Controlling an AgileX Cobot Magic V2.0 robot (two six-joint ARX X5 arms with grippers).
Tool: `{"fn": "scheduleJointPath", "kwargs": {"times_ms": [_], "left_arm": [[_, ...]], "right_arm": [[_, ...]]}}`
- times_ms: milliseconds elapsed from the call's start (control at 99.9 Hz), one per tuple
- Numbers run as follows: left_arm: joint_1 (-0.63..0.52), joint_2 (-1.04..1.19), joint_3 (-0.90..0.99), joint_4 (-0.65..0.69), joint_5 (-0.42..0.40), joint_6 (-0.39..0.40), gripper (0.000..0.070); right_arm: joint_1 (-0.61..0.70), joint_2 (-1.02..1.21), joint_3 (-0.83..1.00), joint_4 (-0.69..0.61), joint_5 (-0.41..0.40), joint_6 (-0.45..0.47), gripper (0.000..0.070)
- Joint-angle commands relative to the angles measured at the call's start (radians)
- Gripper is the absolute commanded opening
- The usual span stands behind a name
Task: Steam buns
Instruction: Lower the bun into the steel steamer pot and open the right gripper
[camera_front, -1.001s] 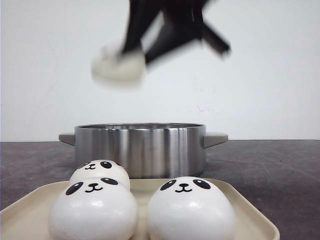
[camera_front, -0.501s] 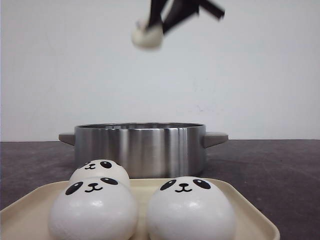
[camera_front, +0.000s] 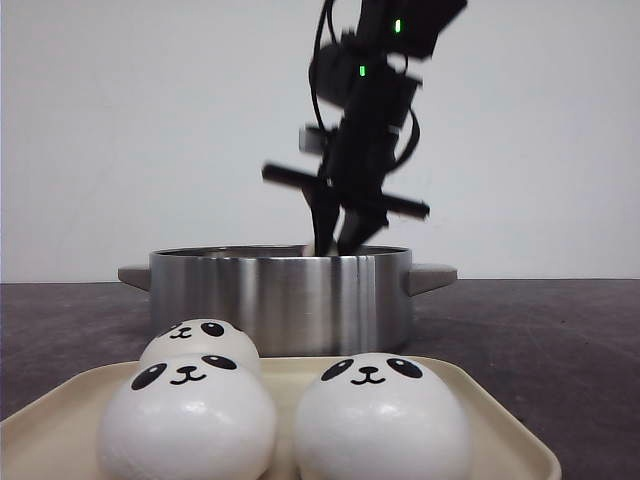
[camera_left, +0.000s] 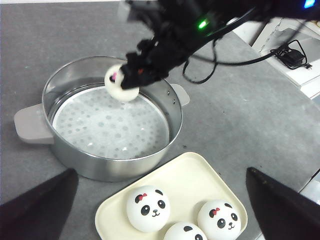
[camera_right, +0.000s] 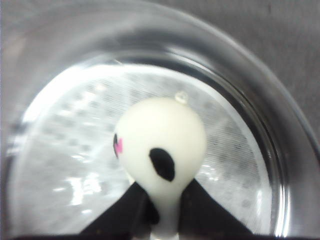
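Note:
Three panda-faced buns (camera_front: 187, 415) sit on a cream tray (camera_front: 500, 430) at the front; from the left wrist view they (camera_left: 147, 208) lie on that tray (camera_left: 200, 175) beside the steel steamer pot (camera_left: 100, 155). My right gripper (camera_front: 340, 238) dips into the pot (camera_front: 280, 295) from above. It is shut on a fourth bun (camera_left: 121, 82), which is hidden behind the rim in the front view. In the right wrist view this bun (camera_right: 160, 140) is pinched between the right gripper's (camera_right: 163, 210) black fingers over the perforated liner (camera_right: 65, 150). My left gripper (camera_left: 160, 171) hangs open, high above the tray, holding nothing.
The pot has grey side handles (camera_front: 430, 275) and stands on a dark grey table (camera_front: 540, 340). A cable and plug lie on white equipment (camera_left: 290, 50) beyond the table's edge. The tray's far corner (camera_left: 187, 165) lies close to the pot wall.
The right arm carried the bun from high above the pot, first up and to the right, then down into the pot's mouth. The three buns on the tray stayed put.

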Motion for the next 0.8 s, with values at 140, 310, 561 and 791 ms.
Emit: {"fn": "scheduleJointPath", "kwargs": {"times_ms": [140,310,561,791], "left_arm": [[-0.005,0.005,0.021,-0.019,-0.003,0.005,0.0700],[-0.005,0.005,0.021,-0.032,-0.006,0.005,0.0700],[-0.005,0.005,0.021,-0.032,-0.006,0.005,0.0700],[-0.005,0.005,0.021,-0.033,-0.006,0.004,0.0700]], "right_arm": [[-0.013,0.044,0.023,0.016,0.000,-0.004,0.0000],[-0.015,0.045,0.023,-0.001,-0.001,-0.005,0.0001],[-0.008,0.045,0.022,-0.043,0.000,-0.003,0.0231],[0.002,0.045,0.022,-0.048,0.001,-0.003,0.0350]]}}
